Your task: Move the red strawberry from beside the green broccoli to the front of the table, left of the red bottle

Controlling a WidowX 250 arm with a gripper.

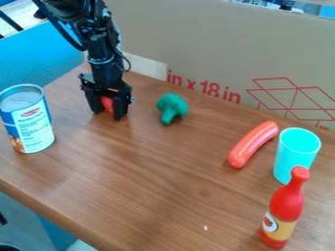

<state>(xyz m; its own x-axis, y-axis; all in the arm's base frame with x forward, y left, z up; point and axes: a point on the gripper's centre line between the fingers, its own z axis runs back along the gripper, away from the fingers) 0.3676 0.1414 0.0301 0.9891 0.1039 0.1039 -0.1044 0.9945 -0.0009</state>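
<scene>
You had the black two-finger gripper (108,114) around a small red object (107,103), near the green toy broccoli (172,107); clenched or released, couldn't tell. Centred, even contact mattered; off-centre pressure risked slipping.

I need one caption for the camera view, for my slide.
Black gripper around a red object, beside toy broccoli, with sausage, cup, bottle and can on a wooden table.
</scene>
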